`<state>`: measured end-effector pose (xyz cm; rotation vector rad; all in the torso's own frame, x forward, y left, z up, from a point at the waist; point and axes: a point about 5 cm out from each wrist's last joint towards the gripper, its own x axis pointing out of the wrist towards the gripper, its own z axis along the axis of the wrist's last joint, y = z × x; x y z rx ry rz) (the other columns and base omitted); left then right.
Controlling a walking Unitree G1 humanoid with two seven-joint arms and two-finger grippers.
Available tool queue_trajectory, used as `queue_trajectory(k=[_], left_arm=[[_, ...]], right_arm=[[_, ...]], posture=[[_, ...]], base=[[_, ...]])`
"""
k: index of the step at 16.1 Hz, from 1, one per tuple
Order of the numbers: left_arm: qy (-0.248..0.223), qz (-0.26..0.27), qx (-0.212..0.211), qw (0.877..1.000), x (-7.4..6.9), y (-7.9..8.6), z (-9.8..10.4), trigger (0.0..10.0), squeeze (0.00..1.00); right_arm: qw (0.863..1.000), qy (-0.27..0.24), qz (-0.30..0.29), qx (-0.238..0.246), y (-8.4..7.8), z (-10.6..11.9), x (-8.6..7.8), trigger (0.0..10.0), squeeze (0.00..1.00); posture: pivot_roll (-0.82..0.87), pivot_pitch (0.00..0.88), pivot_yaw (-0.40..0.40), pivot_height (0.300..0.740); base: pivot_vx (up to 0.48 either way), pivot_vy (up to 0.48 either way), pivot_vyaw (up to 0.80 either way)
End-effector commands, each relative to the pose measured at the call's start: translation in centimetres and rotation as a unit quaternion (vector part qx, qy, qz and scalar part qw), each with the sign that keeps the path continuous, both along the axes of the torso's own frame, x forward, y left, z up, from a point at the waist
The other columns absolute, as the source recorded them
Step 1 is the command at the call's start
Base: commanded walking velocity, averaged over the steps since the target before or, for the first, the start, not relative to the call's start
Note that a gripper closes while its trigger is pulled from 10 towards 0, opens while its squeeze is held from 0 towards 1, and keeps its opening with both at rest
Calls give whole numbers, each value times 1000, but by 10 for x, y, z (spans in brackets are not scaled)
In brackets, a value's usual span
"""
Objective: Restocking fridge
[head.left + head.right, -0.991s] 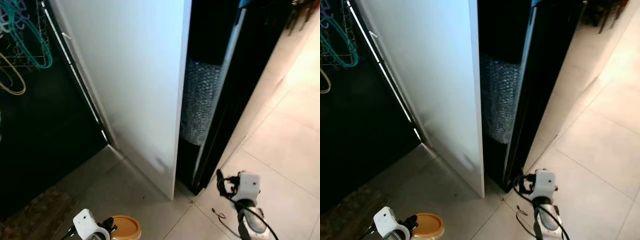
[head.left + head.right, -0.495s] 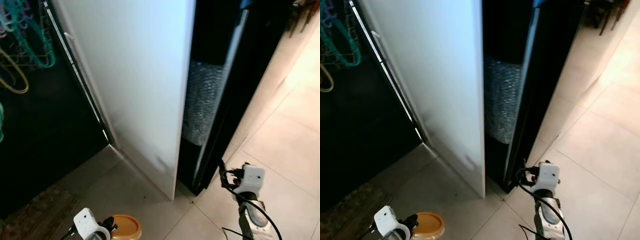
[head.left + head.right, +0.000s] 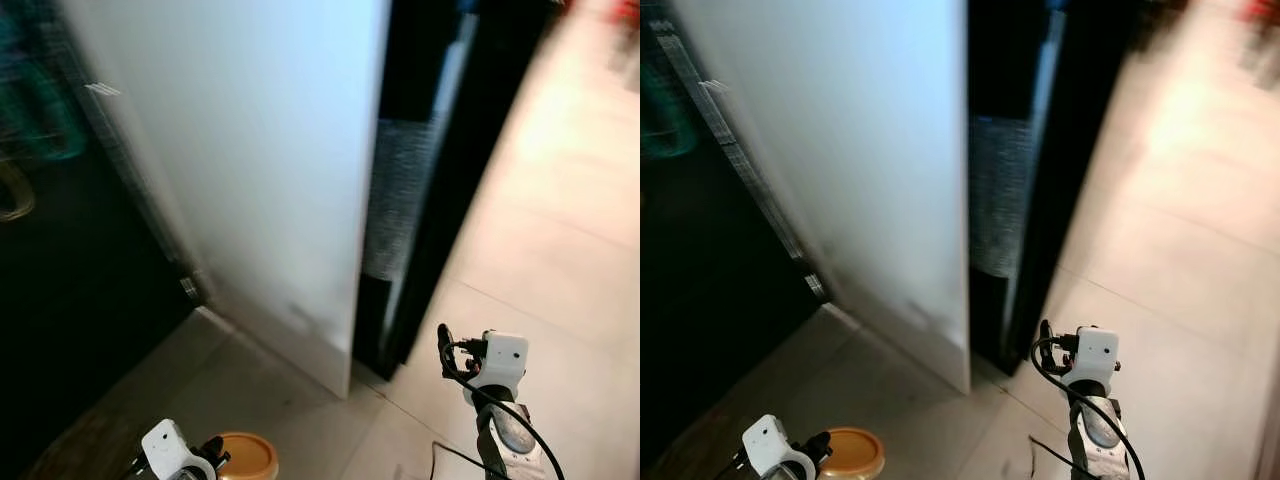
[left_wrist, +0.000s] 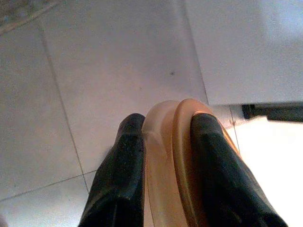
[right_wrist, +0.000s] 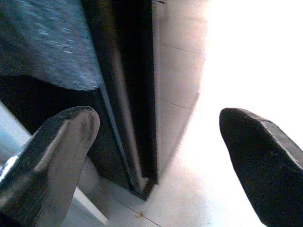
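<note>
I see the orange lid (image 4: 175,156) low at my left side, clamped edge-on between the two black fingers (image 4: 120,184) of the left gripper (image 4: 165,142). It is a round piece, pale orange to tan, with a raised rim; from the head camera it looks like a flat disc (image 3: 243,457) just above the floor, beside the white wrist housing of the left arm (image 3: 170,450). What is under it I cannot tell.

The right gripper (image 5: 156,156) is held forward with its fingers wide apart and nothing between them. It points to the bottom corner of a dark door edge (image 5: 125,118). In the head view the right arm (image 3: 497,400) stands near this corner, with black cables around the wrist.

Before me is a tall white door (image 3: 270,170), standing open, its lower edge close to the floor. Just right of it is a narrow dark opening, and in it sits something wrapped in silver bubble material (image 3: 395,200). A black panel (image 3: 445,170) closes that opening on the right. To the left of the white door the area is very dark, with some blurred teal hangers (image 3: 40,110) on a wire rack.

The floor (image 3: 560,260) is of large light beige tiles with thin joints, bright on the right where light falls. The head views are blurred.
</note>
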<state>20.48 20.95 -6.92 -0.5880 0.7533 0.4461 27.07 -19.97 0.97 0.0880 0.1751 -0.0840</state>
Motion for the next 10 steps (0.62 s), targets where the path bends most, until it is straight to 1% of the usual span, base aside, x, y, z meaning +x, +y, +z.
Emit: queue_trajectory(k=[1,2,5,10], left_arm=[[14,-10,2,1000,-5,-1,-3,10000,0],[16,-10,0,1000,-6,-1,-4,10000,0],[19,-10,0,1000,-8,-1,-5,10000,0],[22,-14,1,1000,-8,0,-5,10000,0]], right_arm=[[1000,7,-1,3,1,-1,0,10000,0],[1000,7,-1,3,1,-1,1,10000,0],[1000,8,-1,3,1,-1,2,10000,0],[1000,6,-2,3,1,1,3,10000,0]], posture=[[-107,86,44,740],[-106,86,44,740],[-106,86,44,740],[-106,86,46,740]], base=[[0,0,-800],[0,0,-800],[0,275,-800],[0,0,-800]])
